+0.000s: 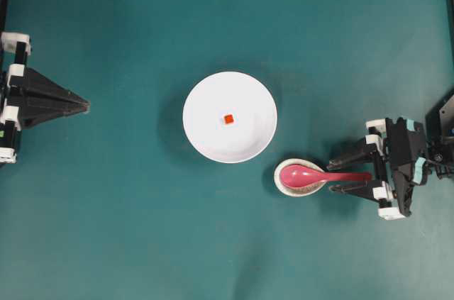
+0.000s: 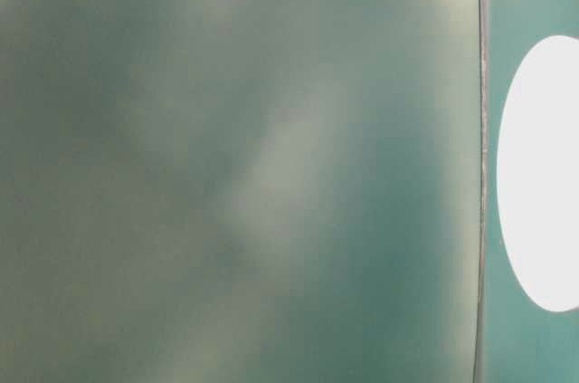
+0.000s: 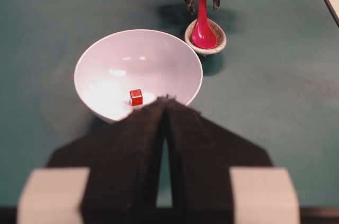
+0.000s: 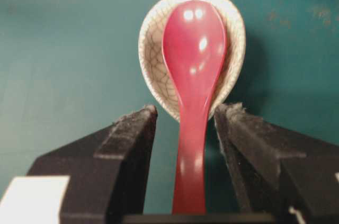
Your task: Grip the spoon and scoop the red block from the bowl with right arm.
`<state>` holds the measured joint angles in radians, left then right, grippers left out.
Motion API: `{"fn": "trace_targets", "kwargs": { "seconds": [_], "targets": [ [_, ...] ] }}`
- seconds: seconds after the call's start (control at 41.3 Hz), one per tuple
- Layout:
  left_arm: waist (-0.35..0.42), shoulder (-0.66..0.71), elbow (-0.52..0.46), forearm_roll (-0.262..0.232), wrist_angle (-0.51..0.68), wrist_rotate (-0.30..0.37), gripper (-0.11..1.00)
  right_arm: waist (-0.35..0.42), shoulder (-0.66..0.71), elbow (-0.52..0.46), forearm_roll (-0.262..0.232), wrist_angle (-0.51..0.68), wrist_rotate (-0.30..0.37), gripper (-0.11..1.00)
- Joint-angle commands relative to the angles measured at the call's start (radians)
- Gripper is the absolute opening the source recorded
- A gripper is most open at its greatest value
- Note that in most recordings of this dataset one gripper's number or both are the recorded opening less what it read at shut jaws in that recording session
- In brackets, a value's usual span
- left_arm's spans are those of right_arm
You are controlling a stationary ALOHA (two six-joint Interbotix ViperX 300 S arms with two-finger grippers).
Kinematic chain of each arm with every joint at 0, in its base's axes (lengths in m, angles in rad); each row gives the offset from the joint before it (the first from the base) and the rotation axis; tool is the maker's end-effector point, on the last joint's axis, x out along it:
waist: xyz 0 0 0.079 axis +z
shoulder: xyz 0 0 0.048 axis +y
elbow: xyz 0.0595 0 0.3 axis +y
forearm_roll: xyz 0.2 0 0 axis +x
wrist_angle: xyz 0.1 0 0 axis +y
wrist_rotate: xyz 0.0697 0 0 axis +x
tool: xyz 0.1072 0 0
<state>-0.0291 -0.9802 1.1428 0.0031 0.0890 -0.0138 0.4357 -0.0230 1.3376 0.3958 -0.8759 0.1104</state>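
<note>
We have the right gripper [image 1: 343,170] down low at the spoon [image 1: 312,176], jaws spread wide with the handle running straight between them and a clear gap on each side, so nothing is held yet. The spoon's scoop sits in the little speckled spoon rest [image 1: 282,183], just beside the white bowl [image 1: 202,140] at its lower right, and the handle sticks out toward our right arm. The red block [image 1: 228,119] lies near the middle of the bowl floor, alone. Over on the far side, the left gripper [image 1: 85,105] is parked well apart from everything, jaws pressed together on nothing. Now the risks as we see them: that handle is glossy and narrow, so a pinch too close to its tip could let it swivel or slip. Closing off-centre might shove the spoon and drag the rest across the desk. And later, the block is tiny against a smooth bowl, so a shallow scoop may just chase it up the wall.
</note>
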Motion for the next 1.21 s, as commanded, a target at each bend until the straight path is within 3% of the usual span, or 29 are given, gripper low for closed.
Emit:
{"fn": "trace_targets", "kwargs": {
  "seconds": [0.0, 0.484, 0.992, 1.186],
  "targets": [
    [-0.003, 0.008, -0.029, 0.002, -0.005, 0.000, -0.01, 0.005, -0.005, 0.002, 0.002, -0.026, -0.011, 0.54],
    [-0.003, 0.008, -0.032, 0.003, -0.011, -0.009, -0.01, 0.018, 0.000, 0.028, -0.002, -0.063, -0.077, 0.49],
    [-0.003, 0.009, -0.032, 0.002, -0.012, -0.049, -0.01, 0.041, 0.117, -0.014, 0.003, -0.129, -0.077, 0.45],
    [-0.003, 0.009, -0.032, 0.003, -0.012, -0.049, -0.01, 0.040, 0.115, -0.006, 0.029, -0.143, -0.075, 0.45]
  ]
}}
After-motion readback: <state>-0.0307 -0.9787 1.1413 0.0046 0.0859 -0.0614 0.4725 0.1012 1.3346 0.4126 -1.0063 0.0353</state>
